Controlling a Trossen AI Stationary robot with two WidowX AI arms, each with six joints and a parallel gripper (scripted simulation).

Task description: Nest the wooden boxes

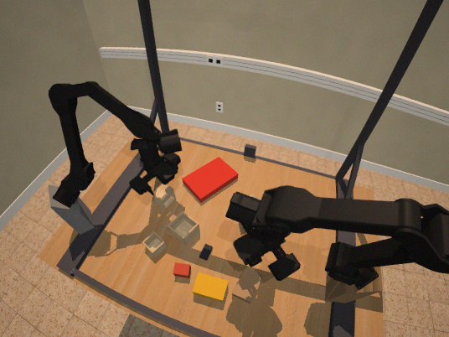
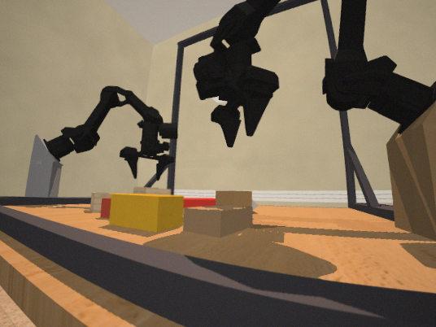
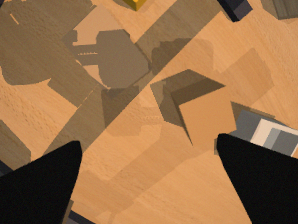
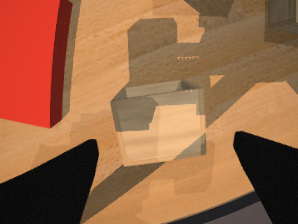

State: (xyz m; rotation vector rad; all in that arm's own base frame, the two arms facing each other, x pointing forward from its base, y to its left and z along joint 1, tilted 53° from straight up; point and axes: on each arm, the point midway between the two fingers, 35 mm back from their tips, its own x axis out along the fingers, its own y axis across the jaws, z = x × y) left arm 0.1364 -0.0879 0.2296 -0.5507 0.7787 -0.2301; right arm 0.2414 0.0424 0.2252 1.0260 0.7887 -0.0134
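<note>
Three pale wooden open boxes stand out. The largest-looking box (image 1: 183,230) (image 4: 282,22) sits upright, and a small box (image 1: 154,244) (image 2: 95,202) sits upright beside it. The third box (image 1: 164,197) (image 4: 165,127) appears to lie on its side, a side panel up, its opening towards the largest box. My right gripper (image 1: 160,189) (image 2: 146,179) (image 4: 167,143) is open above it, fingertips either side of it in the right wrist view. My left gripper (image 1: 265,269) (image 2: 240,141) (image 3: 150,145) is open and empty, high above the table on the other side.
A flat red slab (image 1: 210,178) (image 4: 27,62) lies near the third box. A dark block (image 1: 205,251), a small red block (image 1: 182,270) and a yellow block (image 1: 210,287) (image 2: 140,211) lie nearer the front. Tan blocks (image 2: 201,220) (image 3: 210,115) and a grey hollow object (image 3: 260,131) are near the left arm.
</note>
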